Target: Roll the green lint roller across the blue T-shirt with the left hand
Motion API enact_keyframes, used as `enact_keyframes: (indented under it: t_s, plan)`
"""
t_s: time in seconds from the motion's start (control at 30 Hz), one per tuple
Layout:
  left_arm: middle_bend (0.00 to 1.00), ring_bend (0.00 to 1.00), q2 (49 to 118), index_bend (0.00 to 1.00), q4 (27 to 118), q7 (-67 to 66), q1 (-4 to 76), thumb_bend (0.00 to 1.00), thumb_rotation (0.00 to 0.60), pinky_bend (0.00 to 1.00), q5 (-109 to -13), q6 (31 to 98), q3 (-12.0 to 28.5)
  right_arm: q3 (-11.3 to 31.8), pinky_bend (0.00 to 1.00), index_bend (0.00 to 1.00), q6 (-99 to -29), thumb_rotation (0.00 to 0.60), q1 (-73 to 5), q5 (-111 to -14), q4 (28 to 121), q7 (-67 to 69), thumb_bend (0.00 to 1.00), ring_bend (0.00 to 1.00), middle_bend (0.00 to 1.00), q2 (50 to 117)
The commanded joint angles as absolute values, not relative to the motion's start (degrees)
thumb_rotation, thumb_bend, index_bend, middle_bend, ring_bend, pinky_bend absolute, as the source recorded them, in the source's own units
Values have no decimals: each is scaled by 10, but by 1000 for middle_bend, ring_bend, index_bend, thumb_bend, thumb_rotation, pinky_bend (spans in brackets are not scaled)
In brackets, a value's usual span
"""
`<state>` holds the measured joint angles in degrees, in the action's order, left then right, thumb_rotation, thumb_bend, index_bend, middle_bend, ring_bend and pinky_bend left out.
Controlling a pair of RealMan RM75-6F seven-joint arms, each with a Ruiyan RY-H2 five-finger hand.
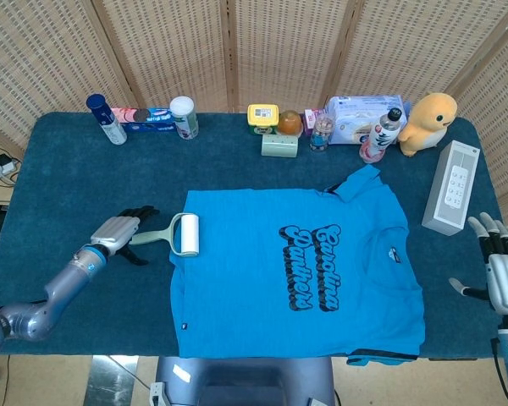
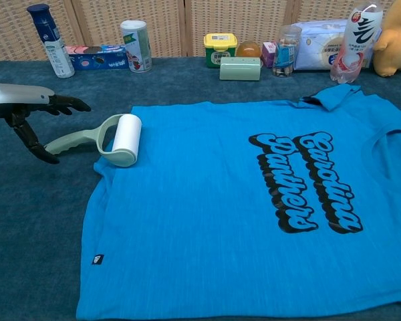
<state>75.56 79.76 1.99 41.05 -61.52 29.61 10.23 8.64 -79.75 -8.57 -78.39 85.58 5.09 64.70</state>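
The green lint roller (image 1: 174, 234) (image 2: 100, 137) lies on the table with its white roll on the bottom hem edge of the blue T-shirt (image 1: 262, 288) (image 2: 200, 221). Its handle points left. My left hand (image 1: 118, 230) (image 2: 20, 107) is at the end of that handle, fingers stretched out above it and thumb (image 2: 33, 142) hanging down beside the handle tip. Nothing is gripped. The shirt lies flat, printed side up. At the table's right front edge my right hand (image 1: 503, 275) hovers with fingers apart, empty; the chest view does not show it.
Along the back edge stand a blue spray bottle (image 1: 107, 118), a toothpaste box (image 1: 146, 118), a white canister (image 1: 184, 117), a yellow jar (image 1: 262, 117), a green box (image 1: 279, 145), a wipes pack (image 1: 360, 112) and a drink bottle (image 1: 381, 135). A yellow plush (image 1: 427, 123) and a white box (image 1: 450, 188) sit right.
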Motion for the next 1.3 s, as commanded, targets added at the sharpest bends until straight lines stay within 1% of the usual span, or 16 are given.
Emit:
enact_keyframes:
  t_s: [0.03, 0.13, 0.23, 0.33, 0.43, 0.57, 0.63, 0.7, 0.8, 0.93, 1.13, 1.23, 1.3]
  plan:
    - [0, 0, 762, 0, 791, 37, 419, 0, 600, 3, -623, 279, 102, 87, 0, 72, -797, 600, -86, -782, 856, 53, 0, 0, 0, 646]
    - [33, 0, 768, 0, 782, 50, 427, 0, 600, 19, -627, 267, 101, 88, 0, 72, -796, 600, -85, -781, 856, 54, 0, 0, 0, 646]
    - [92, 10, 775, 0, 777, 60, 434, 0, 600, 58, -629, 257, 102, 88, 0, 72, -797, 600, -86, -782, 857, 55, 0, 0, 0, 645]
    - [141, 53, 781, 0, 777, 64, 439, 0, 600, 84, -636, 258, 101, 88, 0, 72, -797, 600, -85, -782, 858, 55, 0, 0, 0, 645]
    - [217, 107, 784, 9, 778, 63, 441, 0, 600, 152, -638, 259, 97, 89, 0, 72, -799, 600, -84, -781, 858, 55, 0, 0, 0, 644]
    - [288, 144, 788, 58, 780, 50, 443, 0, 600, 192, -630, 270, 87, 89, 0, 72, -798, 600, -85, -781, 858, 56, 0, 0, 0, 644]
    - [342, 178, 792, 109, 778, 39, 443, 0, 600, 211, -622, 280, 81, 88, 0, 72, -798, 600, -85, -782, 859, 57, 0, 0, 0, 644]
    - [452, 254, 798, 211, 777, 25, 443, 3, 600, 258, -612, 294, 77, 87, 0, 72, -798, 600, -85, -783, 860, 57, 0, 0, 0, 643]
    - [578, 354, 810, 340, 775, 8, 440, 6, 600, 322, -604, 329, 77, 87, 0, 72, -799, 600, -84, -785, 861, 58, 0, 0, 0, 643]
    - [658, 428, 829, 430, 768, -24, 435, 18, 600, 368, -593, 380, 78, 87, 0, 72, -801, 600, -84, -785, 862, 57, 0, 0, 0, 643]
    - [743, 527, 851, 540, 763, -60, 436, 55, 600, 460, -570, 414, 80, 87, 0, 72, -801, 600, -84, -785, 863, 58, 0, 0, 0, 642]
    - [789, 607, 863, 610, 757, -66, 437, 107, 600, 561, -568, 428, 84, 87, 0, 72, -801, 600, -83, -785, 864, 59, 0, 0, 0, 642]
    - [812, 653, 868, 658, 751, -71, 438, 161, 600, 646, -570, 436, 86, 88, 0, 72, -802, 600, -83, -786, 864, 59, 0, 0, 0, 641]
